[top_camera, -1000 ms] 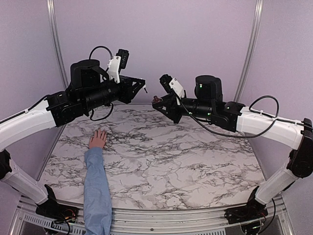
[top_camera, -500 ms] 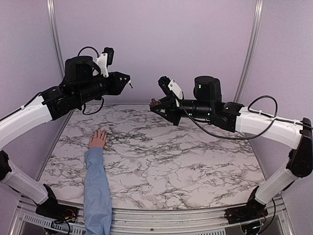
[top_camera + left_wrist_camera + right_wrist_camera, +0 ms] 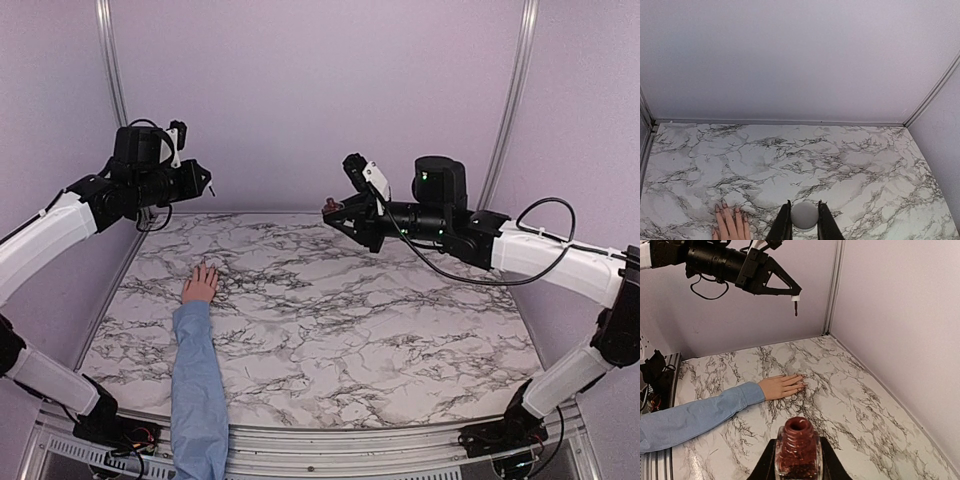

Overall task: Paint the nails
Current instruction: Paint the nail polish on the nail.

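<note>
I logged left gripper held high beyond the flat hand, pinching the white brush cap; right gripper level, clamping the open bottle.

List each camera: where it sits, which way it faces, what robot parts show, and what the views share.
Top external: above and behind the bases, facing the back wall across the marble table; left arm and right arm show.
Left wrist: on the raised left arm, looking down over the table; its fingers pinch a white cap.
Right wrist: on the right arm, facing left across the table; its fingers clamp an open bottle, the left arm's brush beyond.
Shared: all three show the person's hand on the table.
</note>
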`<state>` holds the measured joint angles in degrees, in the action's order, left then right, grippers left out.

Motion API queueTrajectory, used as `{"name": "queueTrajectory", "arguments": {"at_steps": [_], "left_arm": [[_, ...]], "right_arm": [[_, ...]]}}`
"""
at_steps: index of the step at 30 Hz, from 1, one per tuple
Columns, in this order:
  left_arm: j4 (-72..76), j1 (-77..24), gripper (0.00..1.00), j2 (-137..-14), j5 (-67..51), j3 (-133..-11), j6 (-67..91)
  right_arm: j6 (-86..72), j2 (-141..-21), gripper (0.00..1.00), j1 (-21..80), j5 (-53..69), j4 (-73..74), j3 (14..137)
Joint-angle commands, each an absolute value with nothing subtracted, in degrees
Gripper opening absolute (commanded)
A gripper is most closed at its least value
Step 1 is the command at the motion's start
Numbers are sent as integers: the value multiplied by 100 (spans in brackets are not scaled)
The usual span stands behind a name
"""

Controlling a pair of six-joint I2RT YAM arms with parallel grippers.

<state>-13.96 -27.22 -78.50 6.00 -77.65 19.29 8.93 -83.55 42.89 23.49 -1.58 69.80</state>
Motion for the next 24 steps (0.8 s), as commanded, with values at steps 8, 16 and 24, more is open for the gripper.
{"name": "queueTrajectory", "arguments": {"at_steps": [8,16,24], "left_arm": [[-1238,-1399,0,-8414,-543,-7509,1683],[-1207,-1270,0,-9037,-936,-7594,1205],[-1296,-1292,0,-9541,-1068,-7743,869]], "right_arm": [[392,-8866,0,3649,2789,-881,7331],[473,-8994,0,3353,2765,-644,7548],[362,-8858,0,2911,3044,-928,7236]]}}
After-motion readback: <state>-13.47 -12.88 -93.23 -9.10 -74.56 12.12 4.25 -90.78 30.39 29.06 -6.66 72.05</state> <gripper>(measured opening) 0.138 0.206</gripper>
